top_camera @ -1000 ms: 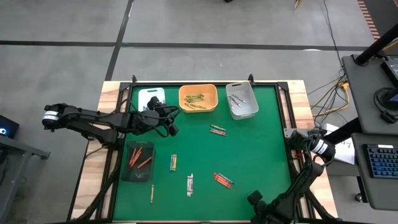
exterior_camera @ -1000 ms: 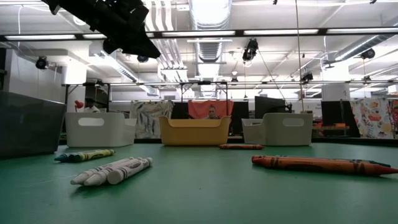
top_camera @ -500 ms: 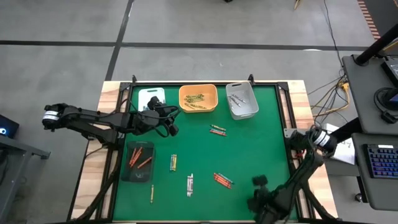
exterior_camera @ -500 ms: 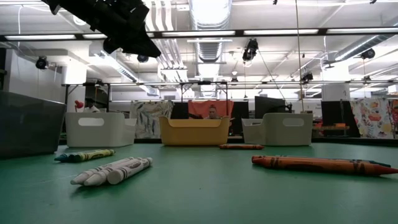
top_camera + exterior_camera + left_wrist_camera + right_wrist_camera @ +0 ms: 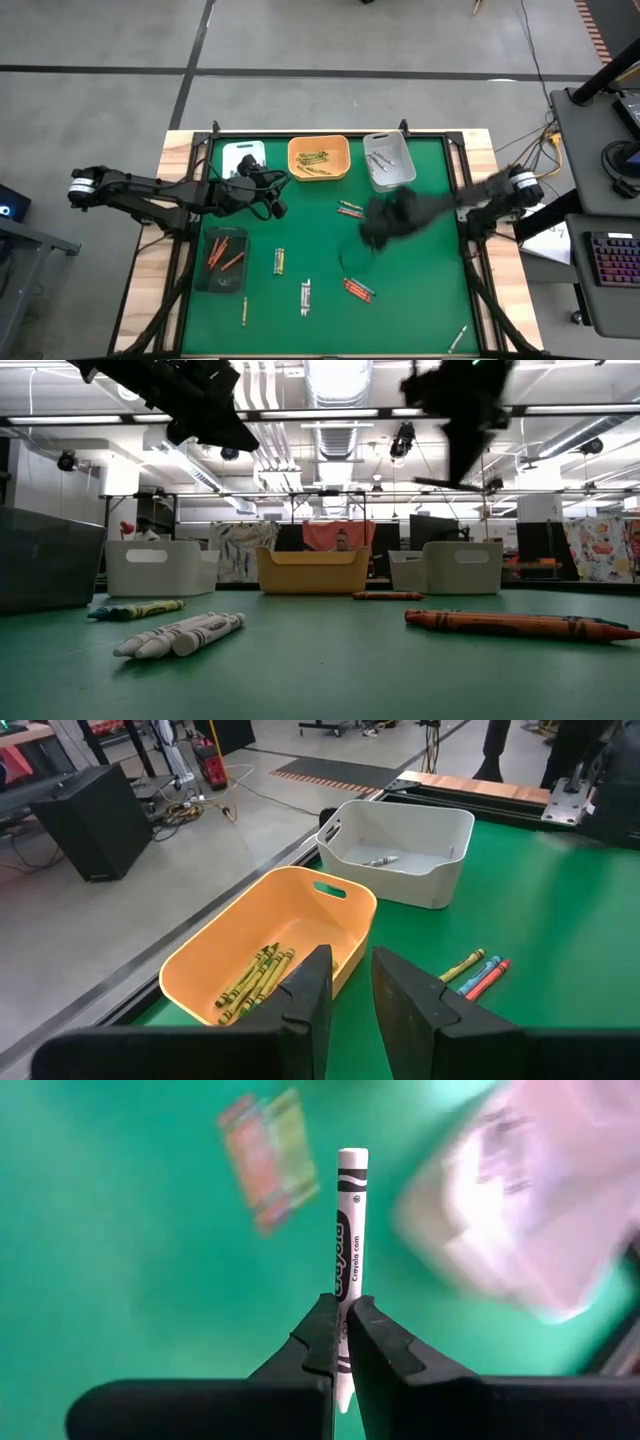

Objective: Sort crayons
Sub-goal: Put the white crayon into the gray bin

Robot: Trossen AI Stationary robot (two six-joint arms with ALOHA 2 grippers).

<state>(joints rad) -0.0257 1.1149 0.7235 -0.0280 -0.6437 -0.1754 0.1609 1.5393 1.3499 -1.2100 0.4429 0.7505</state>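
Right gripper (image 5: 385, 222) sits over the middle of the mat in my high view, clamped tight on a white crayon. The grey bin (image 5: 389, 161) lies just past it, toward the back edge, so my right arm is nearer than the left. A second ago this arm was down at the near right corner.

From the low view, that gripper (image 5: 455, 405) hangs high above the table, where before only the left arm showed.

My left wrist view shows the left gripper (image 5: 348, 988) with a narrow gap and nothing in it, by the orange bin (image 5: 330, 920).

My right wrist view shows the white crayon (image 5: 347, 1230) held crosswise between the pads, its length square to the fingers (image 5: 318, 1342).
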